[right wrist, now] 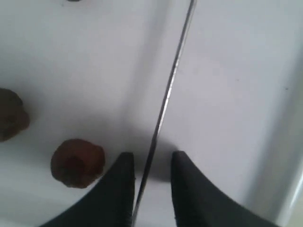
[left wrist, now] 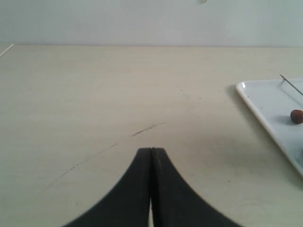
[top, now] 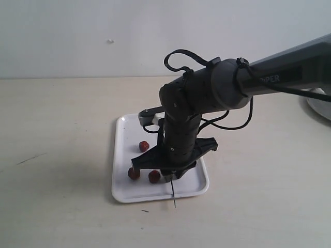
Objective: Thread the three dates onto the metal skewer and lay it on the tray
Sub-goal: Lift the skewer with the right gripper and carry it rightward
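The white tray lies mid-table with three dates on it: one near its middle and two toward its front. The thin metal skewer lies on the tray, its tip poking past the front rim. My right gripper points down onto the tray. In the right wrist view its jaws stand a little apart on either side of the skewer, which rests against one finger, with a date just beside it. My left gripper is shut and empty over bare table, left of the tray.
The rim of a round pale dish shows at the far right edge. The beige table has a faint dark scratch left of the tray. The right arm reaches in from the upper right, above the tray.
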`<state>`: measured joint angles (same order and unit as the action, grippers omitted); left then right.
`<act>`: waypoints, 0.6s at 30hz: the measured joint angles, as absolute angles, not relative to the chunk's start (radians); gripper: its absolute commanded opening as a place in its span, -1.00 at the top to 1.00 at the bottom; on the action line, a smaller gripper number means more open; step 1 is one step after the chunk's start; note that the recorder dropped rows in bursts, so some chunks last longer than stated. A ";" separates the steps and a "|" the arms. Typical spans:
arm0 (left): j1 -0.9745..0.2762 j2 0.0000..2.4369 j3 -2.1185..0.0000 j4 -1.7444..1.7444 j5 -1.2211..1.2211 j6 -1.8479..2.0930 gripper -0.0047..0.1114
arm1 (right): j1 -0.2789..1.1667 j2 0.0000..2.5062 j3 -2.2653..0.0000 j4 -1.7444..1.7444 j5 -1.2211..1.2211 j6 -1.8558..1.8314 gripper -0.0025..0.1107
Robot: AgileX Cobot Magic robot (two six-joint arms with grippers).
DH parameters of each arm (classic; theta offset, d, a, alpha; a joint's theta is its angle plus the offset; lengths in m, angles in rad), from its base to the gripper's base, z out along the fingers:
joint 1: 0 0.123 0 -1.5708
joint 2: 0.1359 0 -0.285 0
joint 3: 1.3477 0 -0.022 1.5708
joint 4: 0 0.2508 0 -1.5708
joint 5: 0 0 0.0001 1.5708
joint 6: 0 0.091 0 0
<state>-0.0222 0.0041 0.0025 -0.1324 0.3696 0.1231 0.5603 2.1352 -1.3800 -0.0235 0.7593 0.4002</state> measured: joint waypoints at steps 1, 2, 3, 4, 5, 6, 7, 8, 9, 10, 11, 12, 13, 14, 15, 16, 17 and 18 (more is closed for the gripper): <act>-0.022 0.004 0.002 -0.132 0.370 0.123 0.91 | 0.560 2.135 -1.380 -0.024 0.759 0.411 0.84; -0.022 0.004 0.002 -0.132 0.370 0.123 0.91 | 0.560 2.135 -1.380 -0.024 0.758 0.428 0.94; -0.022 0.004 0.002 -0.132 0.370 0.123 0.91 | 0.560 2.135 -1.380 -0.024 0.758 0.446 0.96; -0.022 0.004 0.002 -0.132 0.370 0.123 0.91 | 0.560 2.135 -1.380 -0.024 0.758 0.469 0.96; -0.022 0.004 0.002 -0.132 0.370 0.123 0.91 | 0.560 2.135 -1.380 -0.026 0.757 0.483 0.96; -0.022 0.004 0.002 -0.132 0.370 0.123 0.91 | 0.560 2.135 -1.380 -0.027 0.755 0.504 0.96; -0.022 0.004 0.002 -0.132 0.370 0.123 0.91 | 0.560 2.135 -1.380 -0.031 0.755 0.522 0.96; -0.022 0.004 0.002 -0.132 0.370 0.123 0.91 | 0.560 2.135 -1.380 -0.033 0.753 0.535 0.96; -0.022 0.004 0.002 -0.132 0.370 0.123 0.91 | 0.560 2.135 -1.380 -0.040 0.753 0.555 0.96; -0.022 0.004 0.002 -0.132 0.370 0.123 0.91 | 0.560 2.135 -1.380 -0.045 0.753 0.569 0.96; -0.022 0.004 0.002 -0.132 0.370 0.123 0.91 | 0.560 2.135 -1.380 -0.052 0.753 0.586 0.96; -0.022 0.004 0.002 -0.132 0.370 0.123 0.91 | 0.560 2.135 -1.380 -0.061 0.753 0.607 0.96; -0.022 0.004 0.002 -0.132 0.370 0.123 0.91 | 0.560 2.135 -1.380 -0.075 0.753 0.631 0.96; -0.022 0.004 0.002 -0.132 0.370 0.123 0.91 | 0.560 2.135 -1.380 -0.092 0.755 0.658 0.96; -0.022 0.004 0.002 -0.132 0.370 0.123 0.91 | 0.560 2.135 -1.380 -0.106 0.757 0.679 0.96; -0.022 0.004 0.002 -0.132 0.370 0.123 0.91 | 0.560 2.131 -1.380 -0.124 0.760 0.702 0.96; -0.022 0.004 0.002 -0.132 0.370 0.123 0.91 | 0.560 2.126 -1.380 -0.142 0.765 0.720 0.96; -0.022 0.004 0.002 -0.132 0.370 0.123 0.91 | 0.560 2.114 -1.380 -0.160 0.767 0.734 0.96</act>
<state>-0.0222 0.0041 0.0025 -0.1324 0.3696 0.1231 0.5603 2.1144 -1.3800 -0.1602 0.7670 0.7345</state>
